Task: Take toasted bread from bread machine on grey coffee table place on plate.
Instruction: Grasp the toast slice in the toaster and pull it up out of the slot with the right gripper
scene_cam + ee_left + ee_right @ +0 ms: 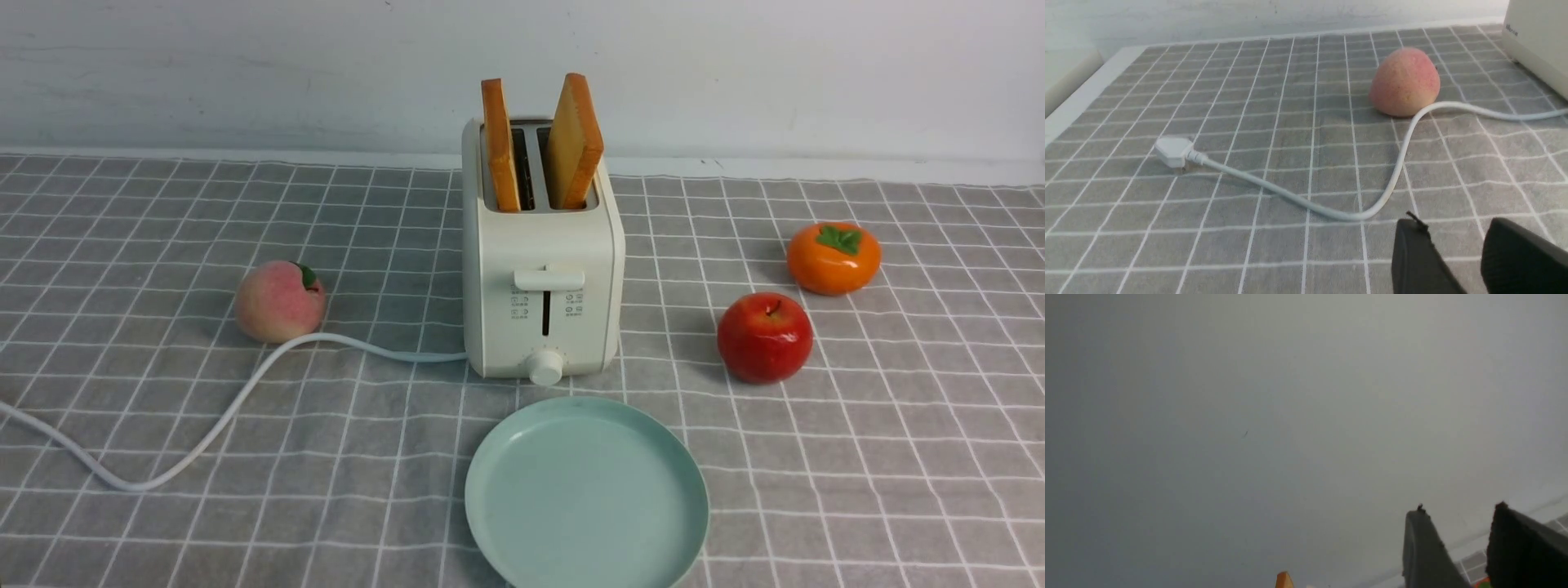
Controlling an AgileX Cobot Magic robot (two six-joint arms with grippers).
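toasted bread [574, 143] pokes out of the bread machine [539, 278] upper centre, plate [584, 498] right below, I'd guess for a short drop, left hand [1453, 228] and right hand [1457, 514] gaping empty

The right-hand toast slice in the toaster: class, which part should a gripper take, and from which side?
Probably the upper half of the right toast slice, coming down from above and pinching its two broad faces. Its lower part sits in the toaster slot, and it leans, so match its tilt.
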